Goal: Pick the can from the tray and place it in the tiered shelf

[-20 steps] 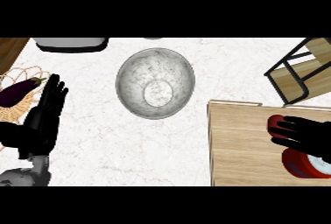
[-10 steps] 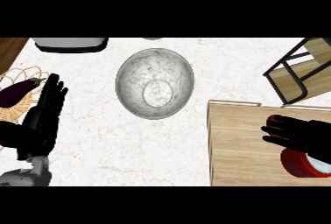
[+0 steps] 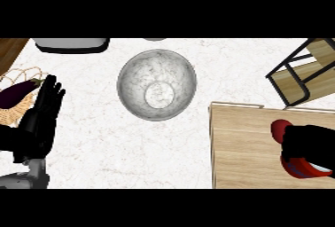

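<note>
The red can (image 3: 282, 129) lies on the wooden tray (image 3: 242, 146) at the lower right; its red shows above-left of my right hand and again at its end (image 3: 305, 171) below the hand. My right hand (image 3: 313, 142) covers the can's middle, fingers curled round it. The tiered shelf (image 3: 298, 76), black frame with wooden boards, stands at the upper right, beyond the tray. My left hand (image 3: 42, 116) rests open at the left edge, fingers up.
A marbled grey bowl (image 3: 157, 84) sits in the middle of the white counter. A woven basket (image 3: 16, 111) with a dark eggplant (image 3: 17, 92) is at the far left, behind my left hand. A grey container (image 3: 71, 44) shows at the top edge.
My right hand's fingers, stretched left over the can before, have drawn in and curled round it. The left hand has not moved.
</note>
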Available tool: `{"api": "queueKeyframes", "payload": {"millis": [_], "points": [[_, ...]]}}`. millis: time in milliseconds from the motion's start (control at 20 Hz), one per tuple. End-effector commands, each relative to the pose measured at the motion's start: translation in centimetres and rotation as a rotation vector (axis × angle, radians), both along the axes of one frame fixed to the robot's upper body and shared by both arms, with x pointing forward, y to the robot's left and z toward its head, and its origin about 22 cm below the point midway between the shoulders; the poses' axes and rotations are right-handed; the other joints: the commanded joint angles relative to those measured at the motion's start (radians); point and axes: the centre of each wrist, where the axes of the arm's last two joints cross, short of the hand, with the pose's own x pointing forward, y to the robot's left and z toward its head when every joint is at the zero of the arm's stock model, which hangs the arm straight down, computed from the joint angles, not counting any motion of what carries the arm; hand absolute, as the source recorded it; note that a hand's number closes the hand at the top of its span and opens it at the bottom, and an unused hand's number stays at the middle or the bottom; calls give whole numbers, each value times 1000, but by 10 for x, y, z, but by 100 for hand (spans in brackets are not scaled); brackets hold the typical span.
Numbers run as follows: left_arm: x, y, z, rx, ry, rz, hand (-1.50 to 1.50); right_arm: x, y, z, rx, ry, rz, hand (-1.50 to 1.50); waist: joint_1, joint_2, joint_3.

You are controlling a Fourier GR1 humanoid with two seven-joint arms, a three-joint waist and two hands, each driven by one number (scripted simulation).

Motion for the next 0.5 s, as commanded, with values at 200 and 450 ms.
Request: {"api": "queueKeyframes", "payload": {"millis": [200, 450], "points": [[-5, 2, -6, -1, -4, 18, 0, -24, -71, -41, 135, -3, -485, 150, -26, 10, 14], [0, -3, -11, 0, 1, 17, 0, -39, -118, -50, 254, -68, -784, 150, -18, 16, 14]]}}
